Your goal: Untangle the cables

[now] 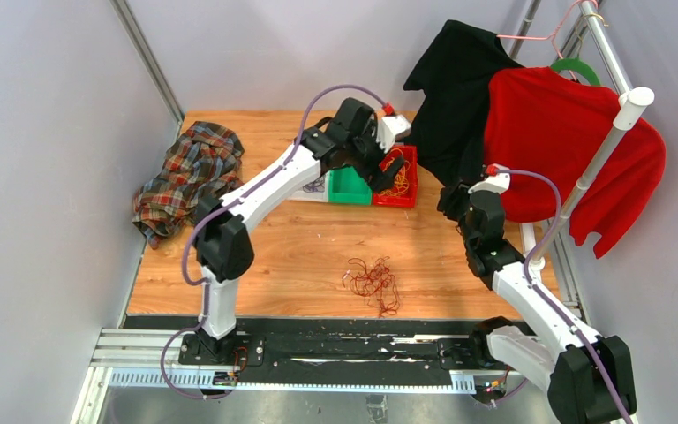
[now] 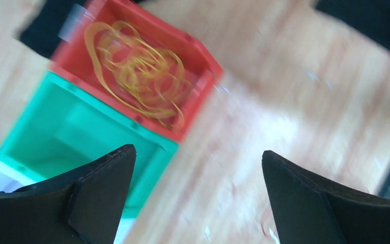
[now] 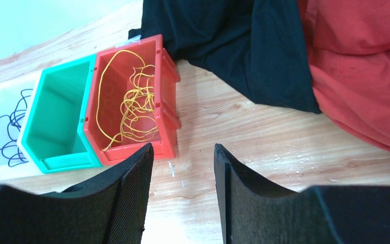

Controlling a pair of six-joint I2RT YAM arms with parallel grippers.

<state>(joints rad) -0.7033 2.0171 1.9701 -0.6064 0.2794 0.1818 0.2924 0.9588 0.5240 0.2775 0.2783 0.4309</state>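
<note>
Three bins (image 1: 346,196) are set far back on the table (image 1: 291,256), apparently one per colour: yellow cables (image 3: 132,107) are coiled in the red bin (image 3: 170,91), a dark red tangle (image 1: 372,281) is left mid-table, and the left gripper (image 2: 198,152) and right gripper (image 3: 183,148) are held spread, empty.

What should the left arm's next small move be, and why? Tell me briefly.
Probably swing the left gripper toward the tangle of thin dark red wires lying on the wooden table. Its jaws are open and empty above the red plastic bin, which already holds the thin yellow wire; the red tangle is unsorted.
</note>
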